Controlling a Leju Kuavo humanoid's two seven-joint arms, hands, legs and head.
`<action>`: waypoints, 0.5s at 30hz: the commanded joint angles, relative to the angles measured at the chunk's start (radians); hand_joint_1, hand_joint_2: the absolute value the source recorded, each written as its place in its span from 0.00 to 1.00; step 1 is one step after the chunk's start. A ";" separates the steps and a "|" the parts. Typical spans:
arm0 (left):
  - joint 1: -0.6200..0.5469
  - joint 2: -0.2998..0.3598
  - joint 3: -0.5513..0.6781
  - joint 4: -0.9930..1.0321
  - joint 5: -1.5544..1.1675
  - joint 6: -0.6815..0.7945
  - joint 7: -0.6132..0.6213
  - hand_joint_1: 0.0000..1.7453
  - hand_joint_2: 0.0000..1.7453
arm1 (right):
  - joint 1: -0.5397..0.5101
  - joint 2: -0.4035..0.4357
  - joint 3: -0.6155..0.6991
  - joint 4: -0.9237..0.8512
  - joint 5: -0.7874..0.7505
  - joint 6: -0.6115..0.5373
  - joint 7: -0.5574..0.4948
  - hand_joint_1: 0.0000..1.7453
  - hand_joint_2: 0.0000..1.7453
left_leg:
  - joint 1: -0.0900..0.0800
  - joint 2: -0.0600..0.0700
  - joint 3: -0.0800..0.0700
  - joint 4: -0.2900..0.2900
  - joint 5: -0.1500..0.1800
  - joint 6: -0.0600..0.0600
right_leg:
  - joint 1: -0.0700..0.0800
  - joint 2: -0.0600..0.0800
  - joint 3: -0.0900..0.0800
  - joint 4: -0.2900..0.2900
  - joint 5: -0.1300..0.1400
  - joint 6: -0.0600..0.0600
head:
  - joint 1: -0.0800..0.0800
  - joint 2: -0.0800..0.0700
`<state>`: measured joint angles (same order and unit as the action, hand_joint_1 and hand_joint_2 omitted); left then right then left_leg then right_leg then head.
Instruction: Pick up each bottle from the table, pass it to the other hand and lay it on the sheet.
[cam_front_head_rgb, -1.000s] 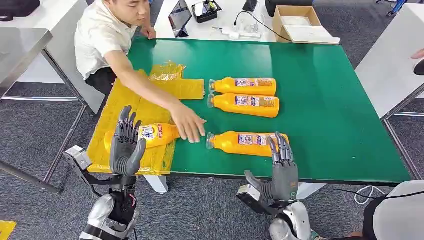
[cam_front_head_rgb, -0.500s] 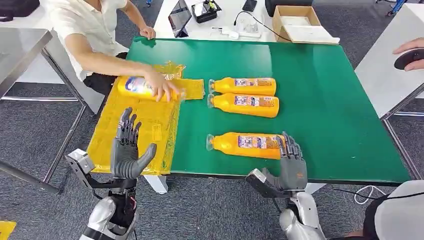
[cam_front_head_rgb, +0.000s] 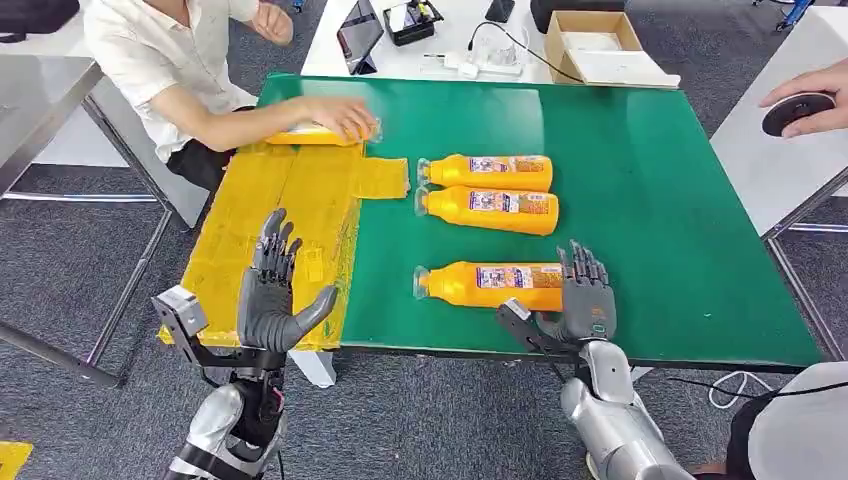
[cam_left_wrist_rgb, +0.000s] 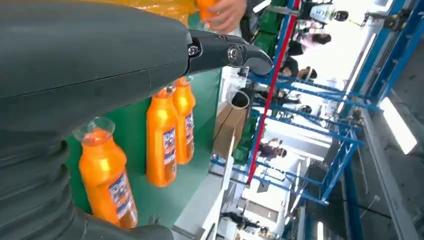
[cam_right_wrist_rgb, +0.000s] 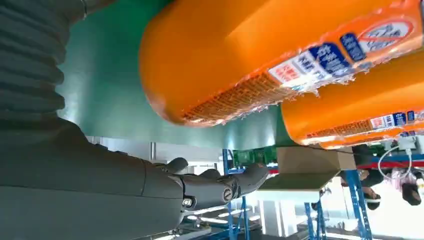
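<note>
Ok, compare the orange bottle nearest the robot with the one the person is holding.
The nearest orange plastic bottle lies on the green table, with the right hand at its base; the person's orange bottle sits under their hand, at the yellow sheet's far end. Both lie on their sides.

Green table (cam_front_head_rgb: 660, 200), yellow sheet (cam_front_head_rgb: 250, 215), four orange bottles (cam_front_head_rgb: 490, 285) with white-blue-red labels (cam_front_head_rgb: 505, 277), dark grey fingers (cam_front_head_rgb: 275, 255) on silver arms (cam_front_head_rgb: 620, 430), grey carpet floor (cam_front_head_rgb: 80, 270), person's white shirt (cam_front_head_rgb: 150, 60).
</note>
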<state>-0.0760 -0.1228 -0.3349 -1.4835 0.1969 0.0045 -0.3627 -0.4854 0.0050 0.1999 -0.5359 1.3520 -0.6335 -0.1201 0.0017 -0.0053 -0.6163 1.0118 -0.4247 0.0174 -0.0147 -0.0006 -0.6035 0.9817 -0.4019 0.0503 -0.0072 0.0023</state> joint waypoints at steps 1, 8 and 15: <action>-0.068 0.007 -0.023 0.112 0.041 -0.028 0.037 0.00 1.00 | -0.128 0.000 0.060 0.165 0.006 0.091 0.046 0.00 1.00 | 0.000 0.000 0.002 -0.001 0.000 0.000 | 0.000 0.000 0.001 0.000 -0.001 -0.001 | 0.000 0.000; -0.068 0.007 -0.023 0.112 0.041 -0.028 0.037 0.00 1.00 | -0.128 0.000 0.060 0.165 0.006 0.091 0.046 0.00 1.00 | 0.000 0.000 0.002 -0.001 0.000 -0.001 | 0.000 0.000 0.002 0.000 -0.001 -0.001 | 0.000 0.000; -0.116 -0.013 -0.027 0.177 0.064 -0.029 0.052 0.00 1.00 | -0.157 0.014 0.052 0.186 -0.030 0.119 0.026 0.00 1.00 | 0.000 0.000 0.003 0.000 -0.001 -0.001 | 0.000 0.000 0.002 0.000 -0.001 -0.002 | 0.000 0.000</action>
<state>-0.1115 -0.1278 -0.3388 -1.4317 0.2522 -0.0256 -0.3235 -0.5625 0.0061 0.2323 -0.4490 1.3516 -0.5570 -0.0824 0.0018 -0.0054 -0.6165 1.0118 -0.4247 0.0174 -0.0146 -0.0007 -0.6037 0.9817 -0.4020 0.0503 -0.0072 0.0023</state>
